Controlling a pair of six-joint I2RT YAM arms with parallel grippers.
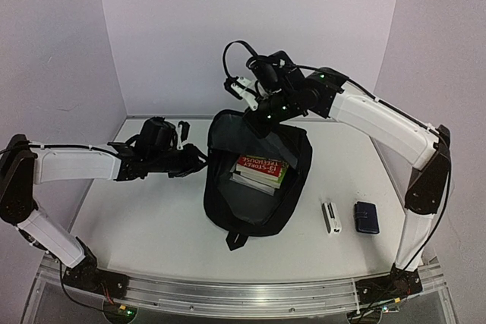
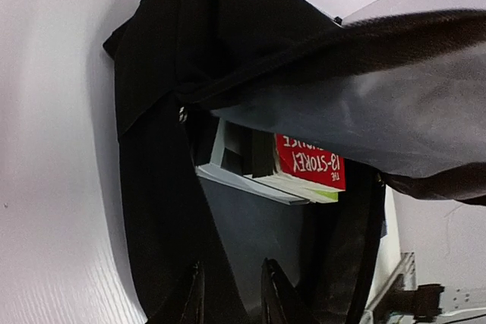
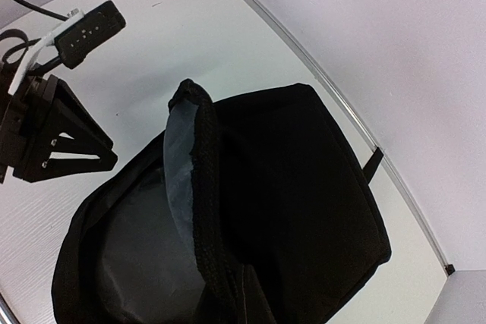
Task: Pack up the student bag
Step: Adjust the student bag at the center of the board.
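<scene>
Holding far rim of student bag [image 1: 228,202], right pincer [image 1: 257,117] clamped; left pincer [image 2: 231,277] narrow at its left rim, hold uncertain; books [image 1: 260,170] inside.

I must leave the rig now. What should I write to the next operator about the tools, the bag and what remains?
Right tool: shut on the bag at its top rim, holding it open.
Left tool: at the bag's left rim; grip unclear.
Done: books lie inside the bag.
Left to do: blue case and white item lie right of the bag, probably to pack.
</scene>
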